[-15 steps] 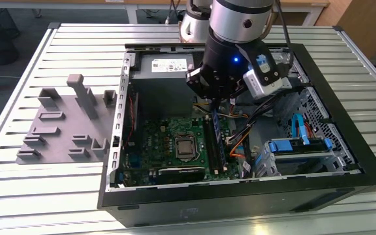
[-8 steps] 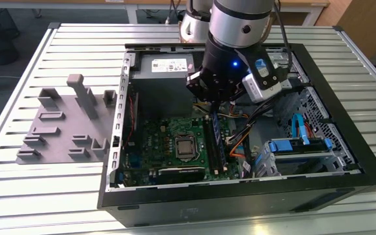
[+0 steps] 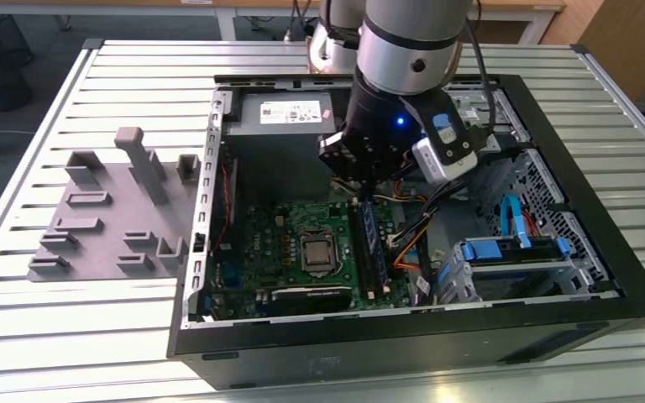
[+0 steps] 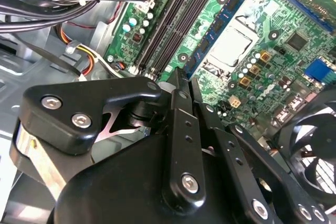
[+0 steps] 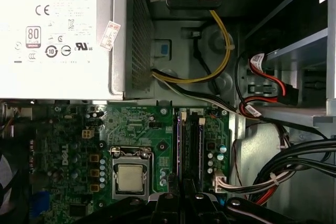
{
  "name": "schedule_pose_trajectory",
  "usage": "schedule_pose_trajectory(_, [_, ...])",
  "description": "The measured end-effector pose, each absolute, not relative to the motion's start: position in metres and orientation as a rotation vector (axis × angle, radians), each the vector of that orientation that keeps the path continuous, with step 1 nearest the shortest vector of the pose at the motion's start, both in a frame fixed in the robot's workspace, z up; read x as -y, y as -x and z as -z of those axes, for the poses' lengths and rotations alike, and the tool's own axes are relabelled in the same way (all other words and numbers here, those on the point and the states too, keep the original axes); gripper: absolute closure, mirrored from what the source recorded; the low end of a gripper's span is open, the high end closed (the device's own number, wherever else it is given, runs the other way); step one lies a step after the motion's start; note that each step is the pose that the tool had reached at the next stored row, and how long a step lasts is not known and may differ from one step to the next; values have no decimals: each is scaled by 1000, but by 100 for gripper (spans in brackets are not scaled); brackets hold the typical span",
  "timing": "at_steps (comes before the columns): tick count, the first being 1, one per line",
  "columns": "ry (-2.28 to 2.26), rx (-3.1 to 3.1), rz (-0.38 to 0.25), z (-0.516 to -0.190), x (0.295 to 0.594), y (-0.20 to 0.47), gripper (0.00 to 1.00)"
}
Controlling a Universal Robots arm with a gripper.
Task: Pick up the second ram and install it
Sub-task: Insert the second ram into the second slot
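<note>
A long blue ram [image 3: 369, 243] is held on edge in my gripper above the black slots near the CPU socket on the green motherboard [image 3: 272, 252]. In the second wrist view the blue ram [image 4: 223, 22] runs from the board's far side right up to my fingertips. The first wrist view shows the ram [image 5: 178, 145] as a thin blue edge beside darker slots. My gripper [image 3: 359, 186] [image 4: 184, 77] [image 5: 182, 190] hangs inside the case at the ram's end nearest the power supply. Its black fingers are shut on the stick.
The grey power supply [image 3: 283, 113] [image 5: 58, 30] sits just behind the slots. Cable bundles [image 5: 283, 171] and a blue-latched drive cage [image 3: 513, 252] crowd the exterior view's right. The CPU socket [image 5: 130, 177] and a fan [image 4: 315, 145] lie beside the slots. A grey fixture [image 3: 115, 210] stands outside the case.
</note>
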State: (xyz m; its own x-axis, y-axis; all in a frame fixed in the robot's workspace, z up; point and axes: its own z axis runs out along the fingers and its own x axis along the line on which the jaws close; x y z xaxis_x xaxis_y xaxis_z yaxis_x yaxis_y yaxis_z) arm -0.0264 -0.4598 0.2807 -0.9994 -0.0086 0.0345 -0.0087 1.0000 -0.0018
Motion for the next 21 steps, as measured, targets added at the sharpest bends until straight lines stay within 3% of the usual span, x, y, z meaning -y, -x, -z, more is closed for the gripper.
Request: schedule_pose_trajectory(21, [-2,3107,-3,-256,462,26,86])
